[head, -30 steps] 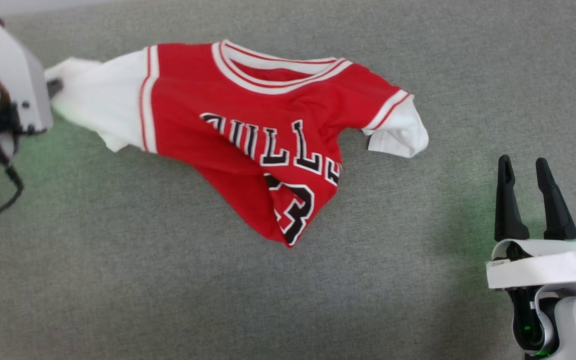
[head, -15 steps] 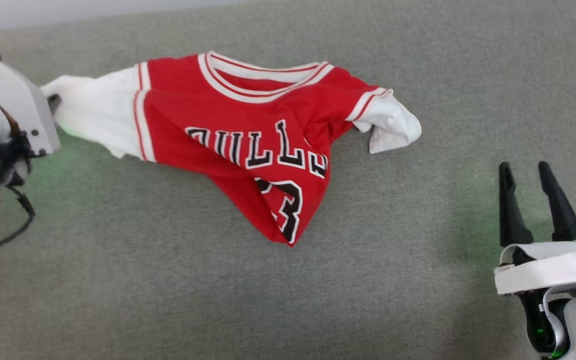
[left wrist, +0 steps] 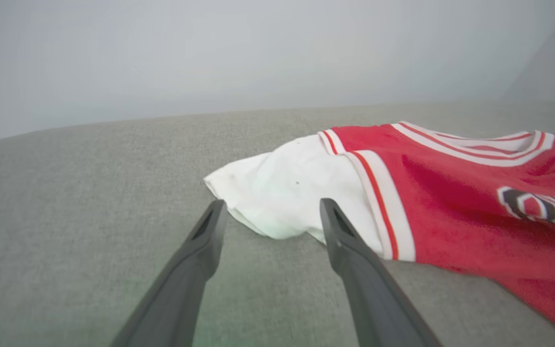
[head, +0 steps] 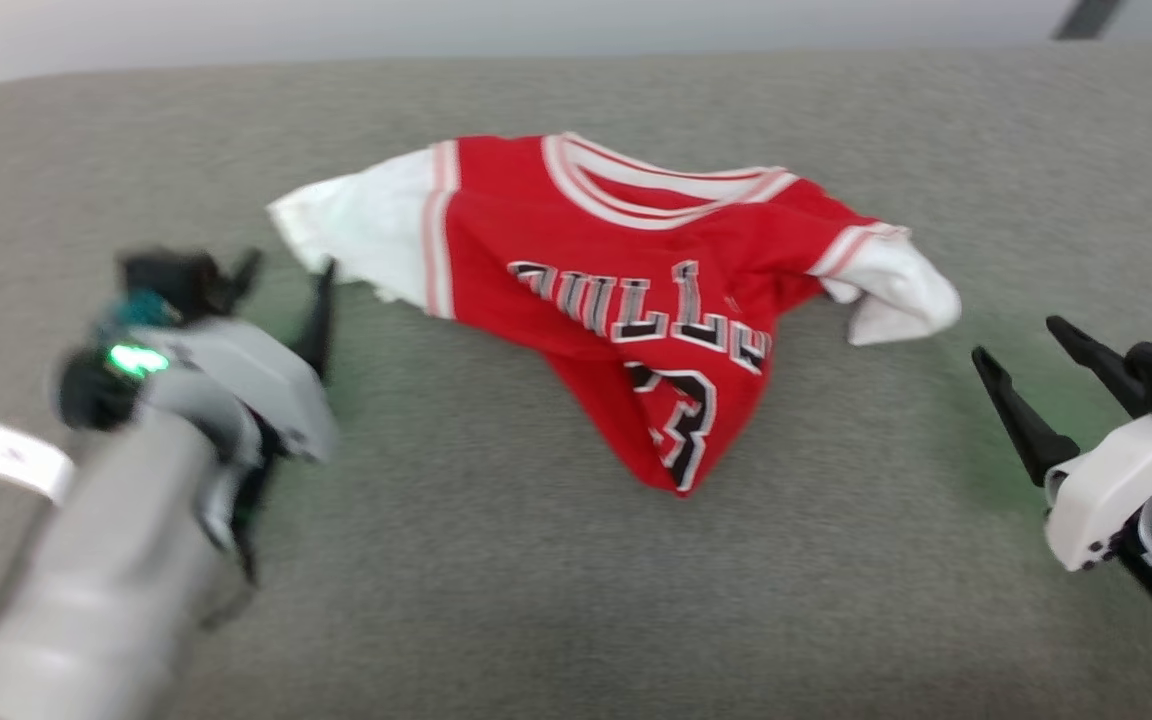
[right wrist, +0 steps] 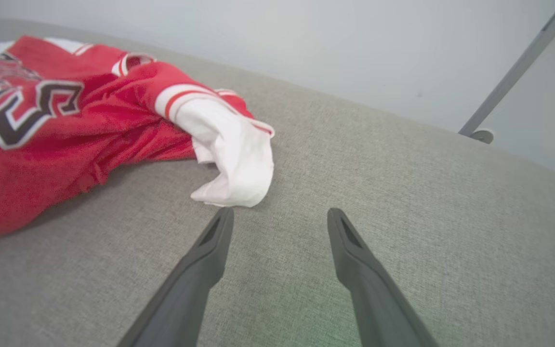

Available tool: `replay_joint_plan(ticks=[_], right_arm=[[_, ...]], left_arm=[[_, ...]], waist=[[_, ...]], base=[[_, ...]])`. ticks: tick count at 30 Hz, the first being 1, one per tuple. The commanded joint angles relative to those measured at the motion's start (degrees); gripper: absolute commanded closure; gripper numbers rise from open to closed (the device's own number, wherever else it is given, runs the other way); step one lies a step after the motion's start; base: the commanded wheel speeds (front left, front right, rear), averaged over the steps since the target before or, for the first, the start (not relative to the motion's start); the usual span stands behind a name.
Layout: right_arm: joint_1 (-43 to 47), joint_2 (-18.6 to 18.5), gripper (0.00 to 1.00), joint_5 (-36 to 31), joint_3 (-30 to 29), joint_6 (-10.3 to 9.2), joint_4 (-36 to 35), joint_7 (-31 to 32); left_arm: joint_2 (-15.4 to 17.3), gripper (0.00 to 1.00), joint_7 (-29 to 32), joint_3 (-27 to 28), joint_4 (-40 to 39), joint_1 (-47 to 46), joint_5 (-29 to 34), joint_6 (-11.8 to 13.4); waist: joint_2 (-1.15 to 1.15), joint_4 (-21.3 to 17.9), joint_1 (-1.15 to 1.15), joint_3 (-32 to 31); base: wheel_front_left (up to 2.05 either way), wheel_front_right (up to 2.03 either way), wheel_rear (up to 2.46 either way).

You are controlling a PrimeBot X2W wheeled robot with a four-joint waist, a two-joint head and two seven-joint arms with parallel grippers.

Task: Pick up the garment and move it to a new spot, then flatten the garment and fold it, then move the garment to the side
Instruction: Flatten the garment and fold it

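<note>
Now the left gripper (left wrist: 272, 212) angles low toward the garment's (head: 636, 260) white sleeve, fingers spread, gripping nothing (the right gripper (right wrist: 281, 212) mirrors it at the other sleeve); the garment lies rumpled on the grey fabric surface (head: 536, 560).

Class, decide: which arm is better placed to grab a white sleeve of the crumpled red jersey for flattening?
Probably left: the open left gripper flanks one white sleeve of the red jersey; the open right gripper stops short of the other sleeve.
</note>
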Motion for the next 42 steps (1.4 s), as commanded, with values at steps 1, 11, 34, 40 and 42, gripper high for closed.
replay_joint_plan(ticks=[1,11,34,40,42], right_arm=[[-1.33,-2.71,0.00,2.09,2.25,-0.08,-0.56,3.90],[-9.98,-11.20,0.00,14.63,9.61,-0.08,-0.55,24.28],[-16.54,-19.72,1.00,25.89,19.52,-0.08,-1.07,29.57],[-13.42,-26.61,1.00,33.42,12.31,-0.08,-5.22,34.59],[-12.75,-28.31,1.00,34.00,9.37,-0.08,-4.00,35.52]], left_arm=[[-1.78,0.00,-2.70,-0.37,-2.19,3.07,0.69,1.62],[-4.99,0.00,-6.41,5.83,-24.28,17.67,12.28,12.70],[-14.52,0.00,-6.43,20.75,-37.10,31.89,25.61,8.41],[-15.21,0.00,-6.43,22.09,-37.71,33.05,26.69,7.24],[-15.45,0.00,-6.43,22.18,-37.89,33.05,27.10,6.86]], waist=[[0.00,4.74,0.00,-1.60],[0.00,10.93,0.00,1.06],[0.00,10.18,0.00,3.38],[0.00,8.38,0.00,3.29],[0.00,8.20,0.00,3.57]], base=[[0.00,0.00,0.00],[0.00,0.00,0.00],[0.00,0.00,0.00],[0.00,0.00,0.00],[0.00,0.00,0.00]])
